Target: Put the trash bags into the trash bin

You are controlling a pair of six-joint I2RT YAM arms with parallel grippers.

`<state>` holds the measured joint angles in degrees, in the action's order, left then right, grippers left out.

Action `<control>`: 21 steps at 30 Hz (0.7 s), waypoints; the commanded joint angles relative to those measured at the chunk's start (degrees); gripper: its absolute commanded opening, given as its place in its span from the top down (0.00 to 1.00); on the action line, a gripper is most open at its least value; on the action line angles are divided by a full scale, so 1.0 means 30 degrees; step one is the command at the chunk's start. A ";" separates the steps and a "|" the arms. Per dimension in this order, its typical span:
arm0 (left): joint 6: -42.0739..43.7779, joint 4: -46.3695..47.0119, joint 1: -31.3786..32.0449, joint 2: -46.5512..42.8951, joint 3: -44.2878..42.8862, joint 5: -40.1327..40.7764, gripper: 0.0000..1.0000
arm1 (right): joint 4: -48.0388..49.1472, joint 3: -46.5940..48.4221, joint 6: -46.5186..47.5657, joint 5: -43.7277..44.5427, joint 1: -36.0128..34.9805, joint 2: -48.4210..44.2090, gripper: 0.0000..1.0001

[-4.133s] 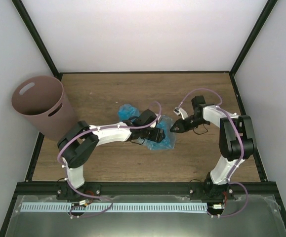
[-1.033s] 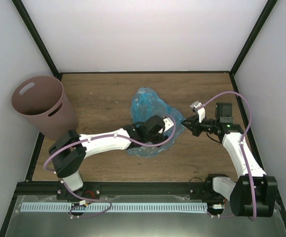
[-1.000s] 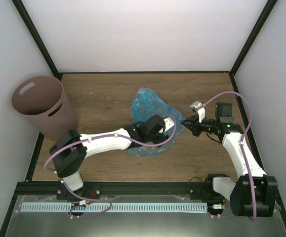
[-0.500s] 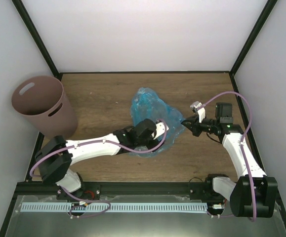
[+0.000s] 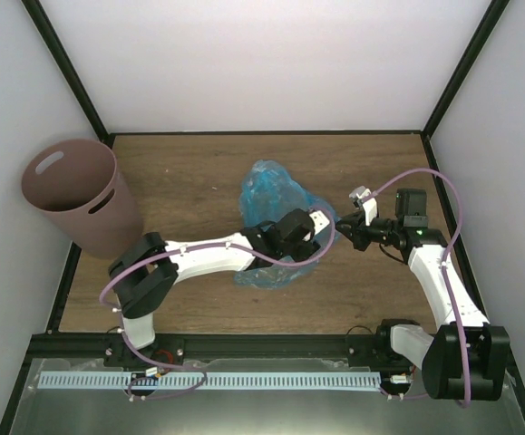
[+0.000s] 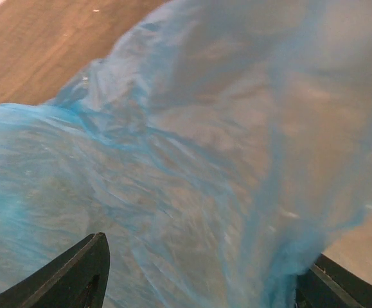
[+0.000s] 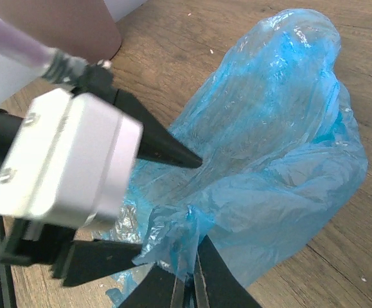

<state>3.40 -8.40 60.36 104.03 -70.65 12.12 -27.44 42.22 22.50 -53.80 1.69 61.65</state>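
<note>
The light-blue trash bag (image 5: pixel 274 201) lies spread and puffed up on the wooden table's middle. It fills the left wrist view (image 6: pixel 192 160). My right gripper (image 5: pixel 341 226) is shut on a bunched edge of the bag (image 7: pixel 179 240) at its right side, its fingers (image 7: pixel 214 282) pressed together. My left gripper (image 5: pixel 322 233) is open just beside it, its two black fingers (image 6: pixel 83 276) wide apart with bag film between them. It also shows in the right wrist view (image 7: pixel 171 208). The mauve-brown trash bin (image 5: pixel 73 195) stands upright at the far left, apart from both grippers.
Black frame posts and white walls enclose the table (image 5: pixel 189 172). The bin's side (image 7: pixel 63 25) shows at the top left of the right wrist view. A metal rail (image 5: pixel 244 381) runs along the near edge by the arm bases.
My left gripper pulled back left half a second ago and has now moved right again, up to the right gripper. The right gripper holds the bag edge in the same place.
</note>
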 commanded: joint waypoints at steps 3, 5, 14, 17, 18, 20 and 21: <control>-0.1819 0.1247 -0.0454 0.1238 -0.0528 0.6147 0.28 | -0.0095 0.0203 0.0282 -0.0200 0.0021 -0.0130 0.99; -0.2912 0.1309 -0.1098 0.1321 -0.0196 0.7632 0.27 | -0.0069 0.0280 -0.0031 -0.0041 0.0063 -0.0220 0.99; -0.5057 0.1302 -0.5220 -0.3579 0.5202 0.7172 0.25 | 0.0447 0.0190 -0.0466 0.0928 0.0490 -0.0225 0.99; -0.5066 0.0573 -0.5435 -0.5017 0.6089 0.7093 0.25 | 0.0515 0.0181 -0.0474 0.1068 0.0490 -0.0093 0.99; -0.5177 0.0274 -0.5433 -0.5418 0.6192 0.6756 0.25 | 0.0506 0.0168 -0.0463 0.1056 0.0490 -0.0088 0.99; -0.5522 -0.0277 -0.5441 -0.6238 0.6269 0.5523 0.25 | 0.0483 0.0121 -0.0414 0.0978 0.0488 -0.0097 0.99; -0.5571 -0.0374 -0.5408 -0.6761 0.6336 0.4509 0.25 | 0.0491 0.0094 -0.0404 0.0920 0.0490 -0.0100 0.99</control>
<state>-11.07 -7.22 43.88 88.16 -52.53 31.53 -26.81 42.22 21.56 -51.35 2.46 61.34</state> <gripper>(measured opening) 0.746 0.007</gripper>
